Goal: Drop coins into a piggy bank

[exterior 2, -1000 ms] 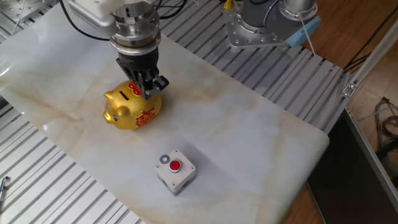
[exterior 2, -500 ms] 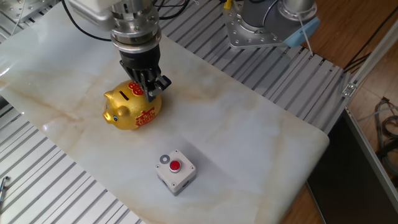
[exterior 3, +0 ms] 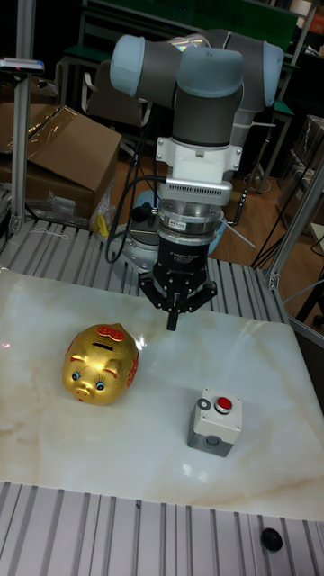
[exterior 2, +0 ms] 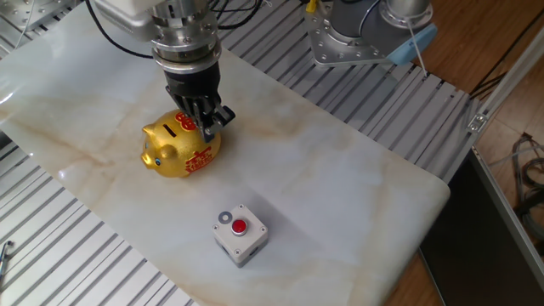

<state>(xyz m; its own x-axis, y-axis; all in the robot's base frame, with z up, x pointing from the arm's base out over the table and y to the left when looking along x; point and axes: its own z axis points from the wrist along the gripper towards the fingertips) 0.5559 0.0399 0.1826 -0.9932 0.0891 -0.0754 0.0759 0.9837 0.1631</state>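
The gold piggy bank stands on the left part of the marble table, with the slot in its back showing dark. In the tall fixed view the piggy bank faces the camera. My gripper hangs just beside the pig's rear, fingers pointing down. In the tall fixed view the gripper is right of and behind the pig, off the table, its fingertips pressed together with nothing visible between them. One grey coin lies on the white button box, beside the red button; the coin also shows in the tall view.
The white button box with its red button sits near the table's front edge. My arm's base stands behind the table at the right. Metal slat rails surround the marble slab.
The gripper has drifted very slightly to the right by the pig's rear. The pig, coin and box have not moved.
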